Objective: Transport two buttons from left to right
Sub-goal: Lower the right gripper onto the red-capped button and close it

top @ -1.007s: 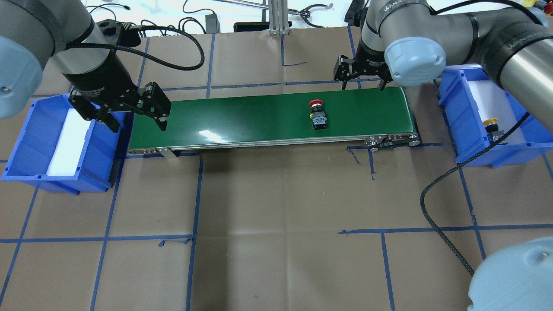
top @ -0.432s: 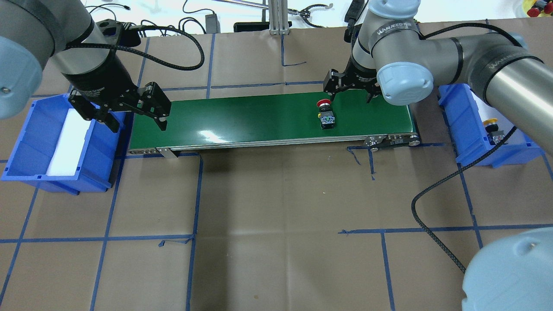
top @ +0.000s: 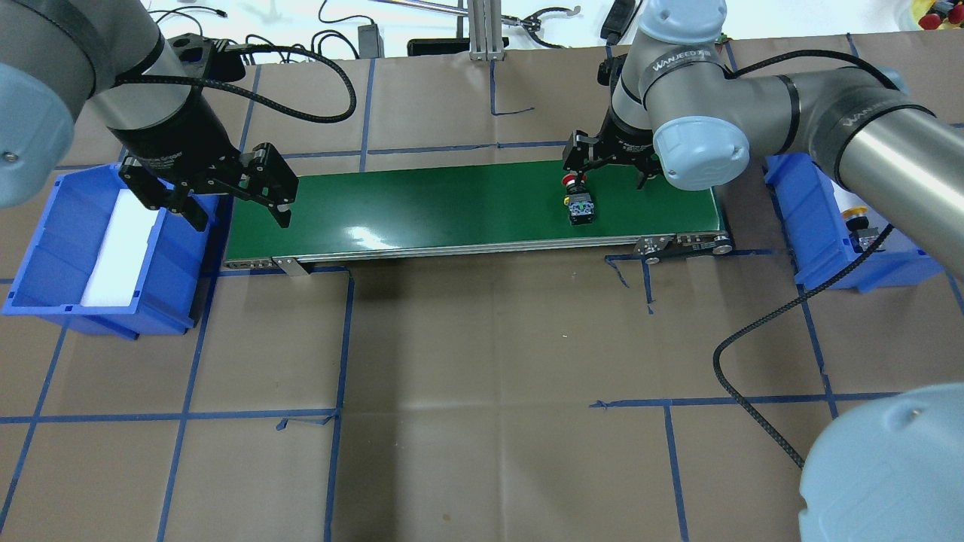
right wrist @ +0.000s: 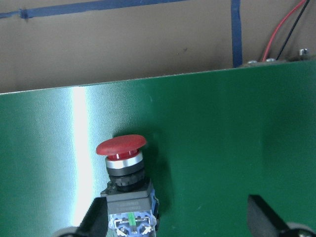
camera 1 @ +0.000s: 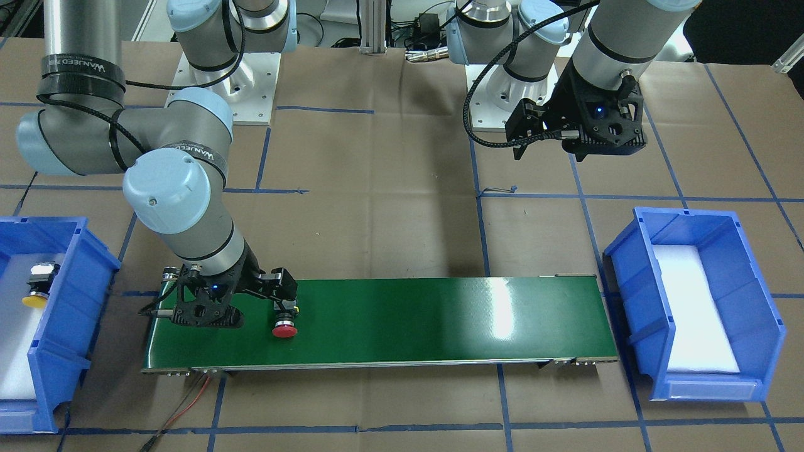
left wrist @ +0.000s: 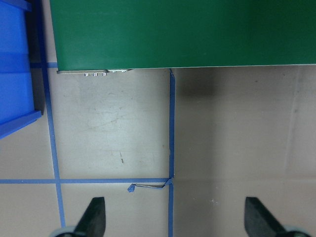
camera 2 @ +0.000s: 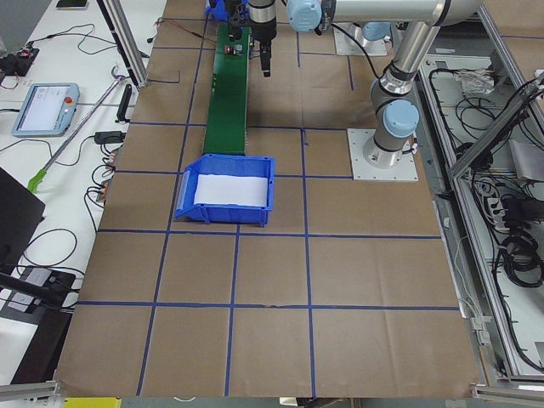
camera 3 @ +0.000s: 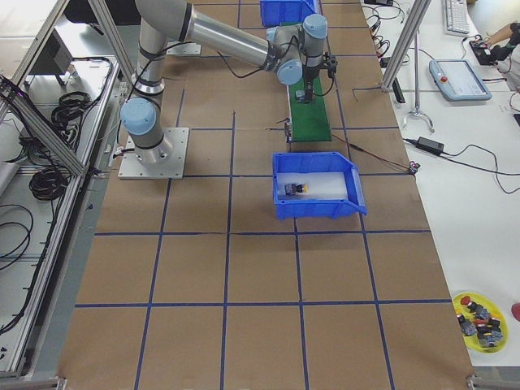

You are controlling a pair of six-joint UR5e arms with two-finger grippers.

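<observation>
A red button [top: 579, 205] lies on its side near the right end of a green belt [top: 452, 203], cap pointing away from the robot, as the right gripper [right wrist: 177, 221] hangs low over it, fingers spread wide and holding nothing. The wrist view puts the button's grey body just beside one finger [right wrist: 96, 219], far off the middle of the gap; whether the two touch cannot be told. A yellow button [top: 858, 218] already rests in the blue bin [top: 787, 197] just past the belt's right end, so half the job looks done. The left gripper [top: 241, 221], also spread and empty, hovers at the belt's left end, beside a second bin [top: 53, 226] lined with white padding. The risk from here appears to lie in that off-centre line-up. A descent could land a fingertip on the body, or a squeeze could shove the button sideways across the slick belt and roll it on its round cap before both fingers bite. If the belt is running, the button may also slip clear of the gap toward the bench [top: 482, 339].
</observation>
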